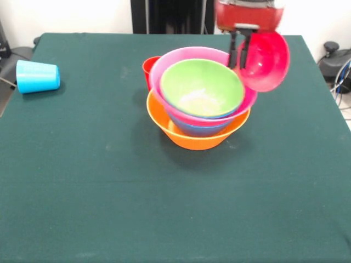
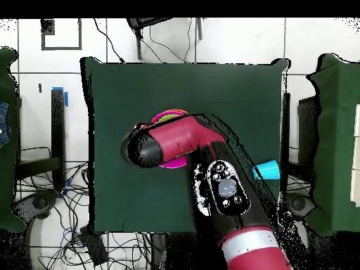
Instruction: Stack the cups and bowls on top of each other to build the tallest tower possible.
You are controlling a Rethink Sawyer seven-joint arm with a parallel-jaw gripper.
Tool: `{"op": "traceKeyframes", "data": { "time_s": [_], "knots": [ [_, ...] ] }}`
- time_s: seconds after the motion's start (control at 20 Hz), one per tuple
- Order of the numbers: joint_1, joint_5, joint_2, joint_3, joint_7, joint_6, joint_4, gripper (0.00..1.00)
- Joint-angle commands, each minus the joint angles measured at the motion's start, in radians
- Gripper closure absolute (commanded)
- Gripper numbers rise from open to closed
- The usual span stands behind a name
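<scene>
The tower stands at mid-table in the front view: the big orange bowl [image 1: 194,137] as base, a blue bowl [image 1: 197,129], the pink bowl [image 1: 189,55] and the lime green bowl [image 1: 202,87] nested on top. My gripper [image 1: 240,52] is shut on the rim of the small red bowl [image 1: 266,61], held on edge just above the tower's right rim. A red cup [image 1: 148,68] stands behind the tower, half hidden. The light blue cup [image 1: 37,76] lies on its side at far left; it also shows in the overhead view [image 2: 267,169]. The lime green cup is out of view.
The dark green table [image 1: 109,192] carries everything. The robot's black pedestal [image 1: 167,16] stands at its far side. In the overhead view my arm [image 2: 225,190] covers most of the tower, with only slivers of the pink, orange and lime green bowls showing.
</scene>
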Motion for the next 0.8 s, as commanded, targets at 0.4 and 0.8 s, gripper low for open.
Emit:
{"op": "traceKeyframes", "data": {
  "time_s": [0.4, 0.8],
  "knots": [
    [-0.45, -0.039, 0.223, 0.634, -0.358, -0.195, 0.338, 1.0],
    [-0.615, -0.043, 0.589, 0.823, -0.46, -0.094, 0.34, 1.0]
  ]
}}
